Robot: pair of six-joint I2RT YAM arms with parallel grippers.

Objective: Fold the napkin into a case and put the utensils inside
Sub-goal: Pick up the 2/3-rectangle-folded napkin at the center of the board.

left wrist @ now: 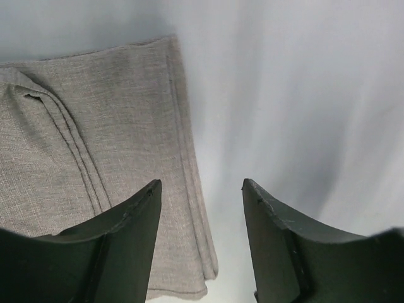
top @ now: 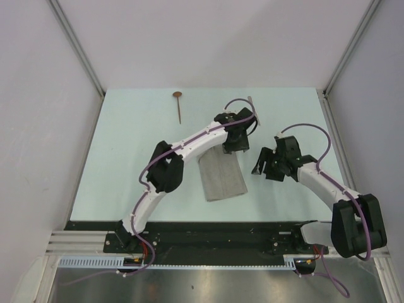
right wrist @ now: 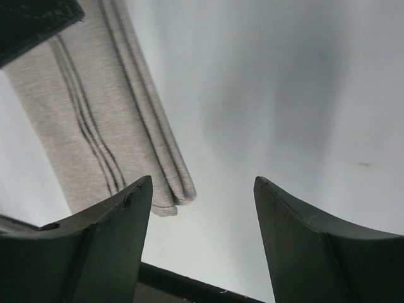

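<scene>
Your left gripper (left wrist: 202,186) stands wide with nothing between its fingers; the folded napkin (left wrist: 95,158) lies under its left finger and spreads ahead on that side. Your right gripper (right wrist: 202,183) is wide too and holds nothing, the napkin's layered corner just beside its left finger. The spoon (top: 178,104) lies well apart from both grippers, nearer the left one.

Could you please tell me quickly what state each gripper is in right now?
Left gripper: open, holding nothing, above the edge of the napkin.
Right gripper: open, holding nothing.
</scene>
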